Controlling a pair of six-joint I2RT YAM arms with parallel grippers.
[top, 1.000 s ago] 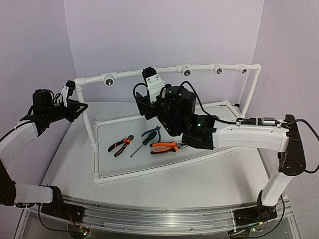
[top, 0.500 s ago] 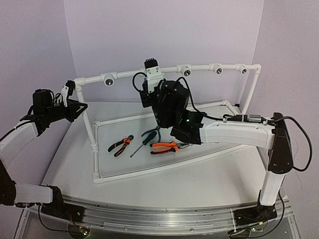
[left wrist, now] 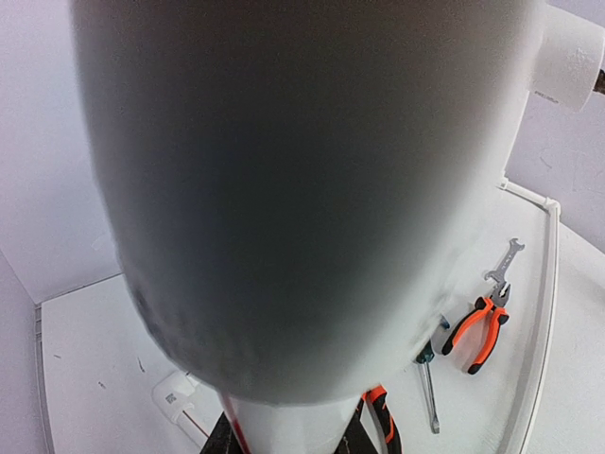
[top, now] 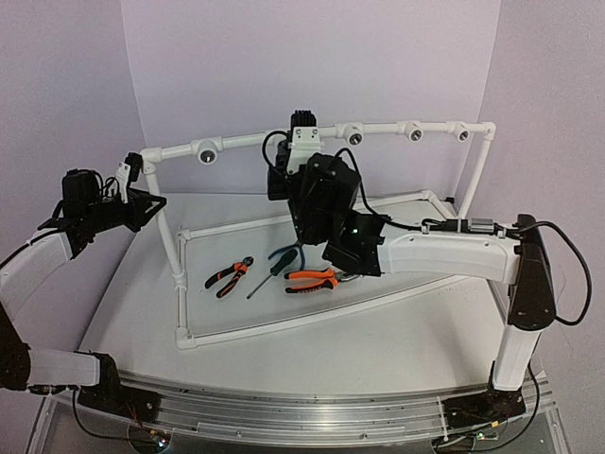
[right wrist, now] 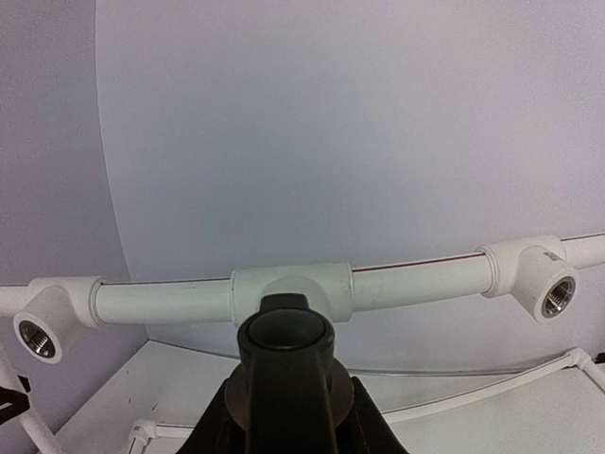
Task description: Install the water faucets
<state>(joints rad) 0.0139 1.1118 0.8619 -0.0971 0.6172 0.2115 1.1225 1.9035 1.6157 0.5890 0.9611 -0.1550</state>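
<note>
In the right wrist view the black water faucet [right wrist: 284,348] stands upright between my right gripper's [right wrist: 284,421] jaws, which are shut on it. It sits just in front of the middle white tee [right wrist: 291,287] of the top pipe; contact with the tee is hidden. From above, the faucet [top: 301,119] is hidden behind the right gripper at the top rail. My left gripper [top: 153,200] is shut on the white corner post [top: 166,219] of the pipe frame. That post [left wrist: 302,189] fills the left wrist view, with the dark fingers [left wrist: 225,437] either side.
More tees with dark round sockets sit along the top rail [top: 207,151] [top: 354,133] [top: 413,131]. On the table inside the pipe frame lie orange-handled pliers [top: 229,275], a second pair [top: 312,278] and a screwdriver [top: 274,265]. Purple walls close in behind.
My right arm has risen and swung back toward the top rail, closing on the black faucet at the middle tee. The left arm has not moved.
</note>
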